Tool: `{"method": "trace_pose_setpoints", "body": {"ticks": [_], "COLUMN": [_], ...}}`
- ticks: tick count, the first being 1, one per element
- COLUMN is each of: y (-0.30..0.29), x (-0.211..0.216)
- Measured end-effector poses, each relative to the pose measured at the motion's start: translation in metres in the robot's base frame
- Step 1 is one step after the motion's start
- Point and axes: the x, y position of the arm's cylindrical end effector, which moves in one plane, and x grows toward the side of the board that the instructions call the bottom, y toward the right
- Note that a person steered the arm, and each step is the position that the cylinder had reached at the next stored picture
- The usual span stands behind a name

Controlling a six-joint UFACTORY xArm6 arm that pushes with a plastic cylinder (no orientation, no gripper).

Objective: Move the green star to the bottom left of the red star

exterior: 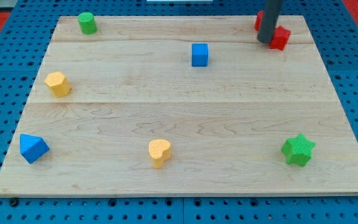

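Sitting well below my tip [265,41], green star [298,150], far from red star [279,38]

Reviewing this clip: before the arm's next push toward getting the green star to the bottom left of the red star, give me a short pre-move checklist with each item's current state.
1. Green star visible and unobstructed, near the view's bottom right: ok.
2. Red star located at the view's top right: ok, though partly hidden by the rod.
3. My tip beside the green star, ready to push: not ok; it sits against the red star.
4. Whether a second red block hides behind the rod: yes, partly.
5. Board between the two stars free of other blocks: ok.
6. Blue cube apart from the goal spot: ok.
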Motion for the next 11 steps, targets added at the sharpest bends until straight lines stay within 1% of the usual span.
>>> {"method": "trace_pose_setpoints", "body": {"ticks": [1,2,3,4,5,6,7,8,9,10,11], "y": [0.022,0.095,0.108,0.033,0.033,0.017,0.005,-0.040,-0.008,-0.010,-0.021], "x": [0.078,0.202,0.316,0.320,0.265,0.267,0.324,0.289,0.275,0.248,0.207]}}
